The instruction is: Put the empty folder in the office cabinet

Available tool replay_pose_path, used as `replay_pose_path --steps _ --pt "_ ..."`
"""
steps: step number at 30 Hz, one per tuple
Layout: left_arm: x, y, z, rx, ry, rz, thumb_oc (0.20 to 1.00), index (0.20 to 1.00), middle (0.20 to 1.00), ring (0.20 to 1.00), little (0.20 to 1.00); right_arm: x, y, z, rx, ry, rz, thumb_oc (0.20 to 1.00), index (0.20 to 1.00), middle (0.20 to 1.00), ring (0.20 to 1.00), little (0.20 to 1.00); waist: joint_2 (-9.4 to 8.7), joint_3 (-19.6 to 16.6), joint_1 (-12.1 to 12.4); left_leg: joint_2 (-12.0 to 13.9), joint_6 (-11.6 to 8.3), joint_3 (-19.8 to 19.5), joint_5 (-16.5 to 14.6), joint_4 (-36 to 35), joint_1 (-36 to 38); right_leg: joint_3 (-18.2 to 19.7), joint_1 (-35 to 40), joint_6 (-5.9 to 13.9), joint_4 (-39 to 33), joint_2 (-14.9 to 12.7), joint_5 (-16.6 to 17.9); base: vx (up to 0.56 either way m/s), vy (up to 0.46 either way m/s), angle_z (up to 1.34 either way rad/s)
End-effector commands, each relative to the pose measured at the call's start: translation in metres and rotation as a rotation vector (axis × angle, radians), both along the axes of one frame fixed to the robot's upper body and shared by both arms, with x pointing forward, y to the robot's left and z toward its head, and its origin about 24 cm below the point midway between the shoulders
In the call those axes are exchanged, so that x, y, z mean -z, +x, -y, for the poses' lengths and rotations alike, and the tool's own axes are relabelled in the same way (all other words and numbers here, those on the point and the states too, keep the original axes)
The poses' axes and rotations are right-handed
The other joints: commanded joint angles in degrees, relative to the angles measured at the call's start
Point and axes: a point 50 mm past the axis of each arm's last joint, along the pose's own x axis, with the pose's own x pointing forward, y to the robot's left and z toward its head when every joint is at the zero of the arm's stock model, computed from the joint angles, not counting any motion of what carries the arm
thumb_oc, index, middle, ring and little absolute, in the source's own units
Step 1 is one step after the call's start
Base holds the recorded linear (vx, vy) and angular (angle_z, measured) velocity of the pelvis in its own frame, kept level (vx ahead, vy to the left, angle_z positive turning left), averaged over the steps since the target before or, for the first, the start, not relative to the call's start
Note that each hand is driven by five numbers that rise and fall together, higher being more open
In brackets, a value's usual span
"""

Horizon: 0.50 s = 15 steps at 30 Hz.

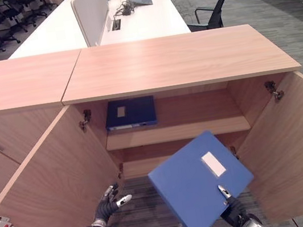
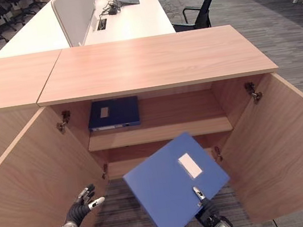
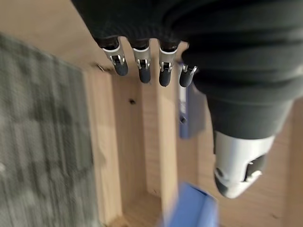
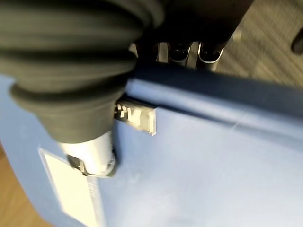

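Right hand [image 1: 230, 202] pinches blue folder [image 1: 199, 181] at its near edge.
Folder tilted, long axis diagonal toward cabinet [image 1: 178, 63]; left hand [image 1: 109, 203] relaxed, empty.

The blue folder [image 1: 200, 182], bearing a white label, is held tilted in front of the lower compartment of the open wooden office cabinet [image 1: 178, 63]. Both cabinet doors stand open, exposing one inner shelf [image 1: 177, 133].
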Motion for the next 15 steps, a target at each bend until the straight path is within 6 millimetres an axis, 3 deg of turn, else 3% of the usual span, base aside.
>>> replay_pose_path --steps 1,9,12,15 --pt "-0.011 0.020 -0.004 0.017 0.074 0.066 1.000 1.000 1.000 1.000 1.000 -0.020 0.047 -0.021 -0.016 0.045 0.153 0.200 0.200 0.200 0.200 0.200 -1.74 1.1 0.2 1.2 -1.51 -1.8 -4.5 0.1 -0.2 -1.0 0.9 3.58 0.3 -1.4 -1.6 0.00 -0.072 0.02" --pt "-0.010 0.021 -0.003 -0.021 0.045 0.062 1.000 1.000 1.000 1.000 1.000 -0.025 0.057 -0.008 0.021 -0.021 0.155 0.200 0.200 0.200 0.200 0.200 -2.32 1.7 0.6 3.8 -3.34 -2.4 -3.3 1.3 -1.1 -1.4 0.9 2.04 0.6 0.6 -3.3 0.01 -0.116 0.10" --pt "-0.012 0.025 -0.001 -0.045 0.017 0.072 1.000 1.000 1.000 1.000 1.000 -0.036 0.070 -0.003 0.020 -0.054 0.202 0.200 0.200 0.200 0.200 0.200 -3.26 4.4 1.6 5.7 -4.50 -2.6 -4.4 14.8 -8.1 -1.7 0.9 0.16 1.4 0.6 -4.6 -0.10 -0.142 0.10" --pt "-0.015 0.030 0.001 -0.039 0.013 0.088 1.000 1.000 1.000 1.000 1.000 -0.046 0.083 0.000 0.021 -0.071 0.251 0.200 0.200 0.200 0.200 0.200 -3.28 5.8 2.6 7.6 -5.15 -3.5 -1.4 21.2 -14.0 -2.8 1.2 -0.65 1.0 0.9 -5.2 -0.05 -0.044 0.02"
